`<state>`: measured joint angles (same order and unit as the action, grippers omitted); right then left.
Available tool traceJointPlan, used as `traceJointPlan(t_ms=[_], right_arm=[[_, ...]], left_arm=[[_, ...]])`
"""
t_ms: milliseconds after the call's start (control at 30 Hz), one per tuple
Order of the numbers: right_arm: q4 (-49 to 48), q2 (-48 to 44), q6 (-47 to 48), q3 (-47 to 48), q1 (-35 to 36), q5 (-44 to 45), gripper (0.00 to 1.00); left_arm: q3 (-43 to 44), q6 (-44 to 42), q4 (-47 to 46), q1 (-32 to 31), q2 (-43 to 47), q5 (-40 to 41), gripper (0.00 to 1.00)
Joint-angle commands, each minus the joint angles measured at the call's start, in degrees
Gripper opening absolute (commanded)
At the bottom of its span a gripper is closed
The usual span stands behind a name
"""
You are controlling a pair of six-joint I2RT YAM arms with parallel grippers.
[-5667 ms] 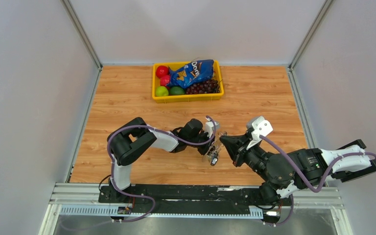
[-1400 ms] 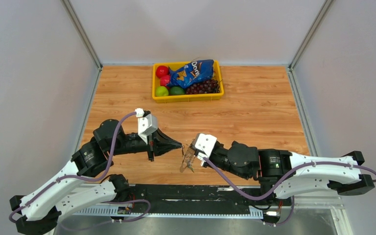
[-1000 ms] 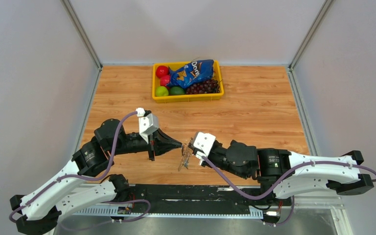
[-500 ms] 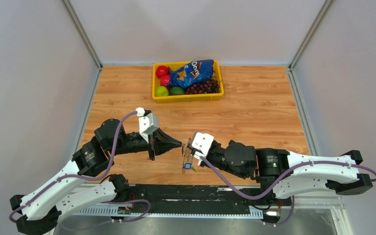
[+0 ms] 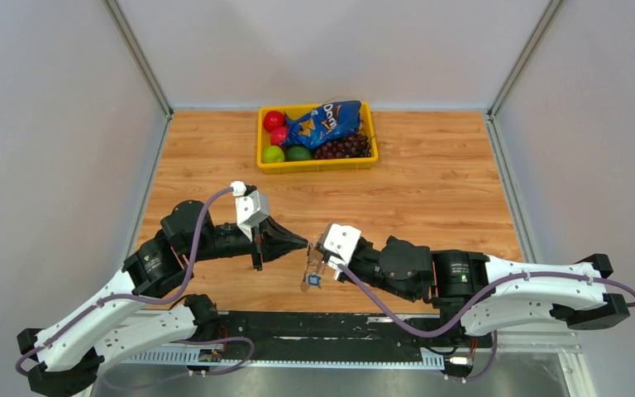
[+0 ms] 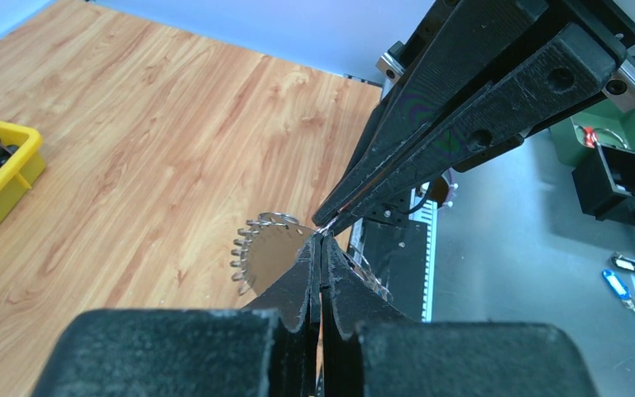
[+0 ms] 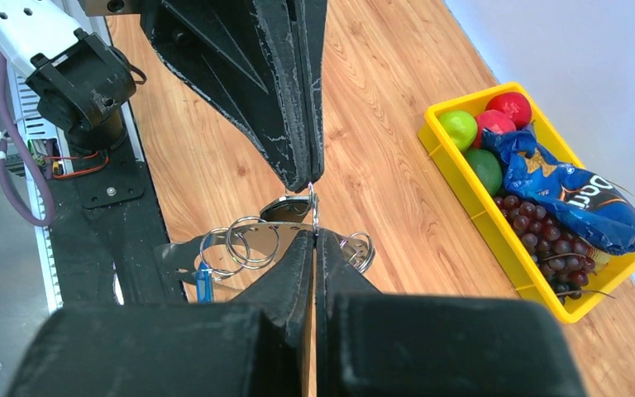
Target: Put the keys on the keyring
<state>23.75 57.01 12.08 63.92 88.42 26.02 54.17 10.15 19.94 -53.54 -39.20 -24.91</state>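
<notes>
The keyring (image 5: pixel 313 269) hangs over the near middle of the table, between both gripper tips. In the right wrist view it is a silvery band (image 7: pixel 240 240) with punched holes, several thin wire rings and a small blue piece (image 7: pixel 203 283). My right gripper (image 7: pixel 314 235) is shut on the band's edge. My left gripper (image 7: pixel 311 184) comes in tip to tip from the other side, shut on a thin wire ring that runs between the two tips. A small silvery piece (image 7: pixel 285 207) behind the ring may be one of the keys; I cannot tell. In the left wrist view the band (image 6: pixel 266 252) sits just left of my shut left gripper (image 6: pixel 321 241).
A yellow bin (image 5: pixel 318 165) at the back centre holds fruit, grapes and a blue chip bag (image 5: pixel 324 122). Grey walls close in the table on three sides. The black base rail (image 5: pixel 322 327) runs along the near edge under the arms.
The right gripper has crept a little left toward the left gripper's tip. The keyring has swung so that its blue piece hangs near its low end. The left arm has risen a long way.
</notes>
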Motion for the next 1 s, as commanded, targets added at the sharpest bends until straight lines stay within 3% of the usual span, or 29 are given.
traceJointPlan(t_ms=[0,967], right_arm=[[-3.25,-1.49,0.10,2.37,-0.13,-1.77,0.00],[-5.20,-5.82,1.45,-1.52,0.00,-6.00,0.00]], left_arm=[[1.66,0.37,-1.41,-0.14,-0.07,1.50,0.00],[1.68,1.63,-3.35,-0.12,-0.97,3.02,0.00]])
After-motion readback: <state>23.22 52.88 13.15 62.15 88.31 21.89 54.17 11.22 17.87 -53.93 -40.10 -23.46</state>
